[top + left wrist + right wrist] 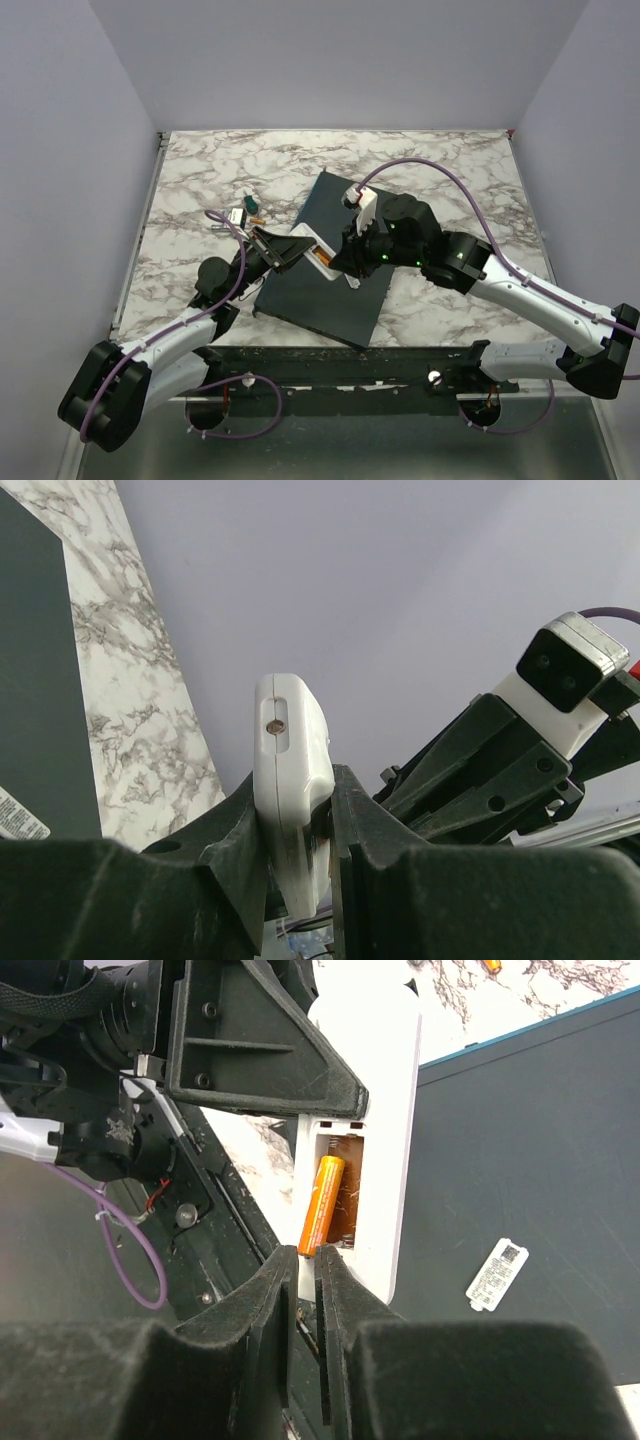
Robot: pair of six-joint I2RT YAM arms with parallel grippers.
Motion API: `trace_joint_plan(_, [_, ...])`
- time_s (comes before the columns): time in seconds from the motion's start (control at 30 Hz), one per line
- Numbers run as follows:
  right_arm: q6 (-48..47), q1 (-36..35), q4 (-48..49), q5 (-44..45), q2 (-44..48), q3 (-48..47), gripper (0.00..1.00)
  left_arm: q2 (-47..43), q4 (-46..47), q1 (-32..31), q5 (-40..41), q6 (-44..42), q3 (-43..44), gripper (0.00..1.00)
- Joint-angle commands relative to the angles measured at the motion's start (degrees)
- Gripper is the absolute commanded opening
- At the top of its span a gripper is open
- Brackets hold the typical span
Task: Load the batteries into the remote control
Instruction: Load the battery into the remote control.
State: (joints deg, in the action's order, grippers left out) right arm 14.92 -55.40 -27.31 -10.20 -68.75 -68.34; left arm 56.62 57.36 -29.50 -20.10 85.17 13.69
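Above the dark slab (330,300) on the counter (200,180), the left fingers (235,830) clamp the remote control (390,1110) across its width, with the bay uncovered. Its long axis slants from far left to near right. One battery (322,1205) lies lengthwise in the bay, its near end at the tips of the narrow-set right fingers (270,1300); whether they pinch it cannot be told.

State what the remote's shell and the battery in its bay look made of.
The remote control: white moulded plastic, smooth with a soft sheen, apparently. The battery: likely metal under a glossy orange wrap; it shows a bright highlight.
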Motion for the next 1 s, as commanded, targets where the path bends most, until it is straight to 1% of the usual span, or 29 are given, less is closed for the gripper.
trace_joint_plan(0.0, [-0.69,-0.07,-1.53,-1.32,0.28,0.22,0.2,0.4,2.59,-0.3,-0.2,0.43,1.16,0.0])
trace_joint_plan(0.4, [-0.78,-0.06,-1.4,-2.1,0.06,0.66,0.2,0.83,3.17,-0.3,-0.27,0.61,1.14,0.0])
trace_joint_plan(0.7, [-0.71,-0.06,-1.05,0.63,0.15,0.31,0.2,0.92,3.54,-0.3,-0.21,0.7,0.96,0.0])
trace_joint_plan(0.97, [-0.77,-0.06,-0.6,1.05,-0.13,0.31,0.2,1.01,4.03,-0.3,-0.27,0.85,0.9,0.0])
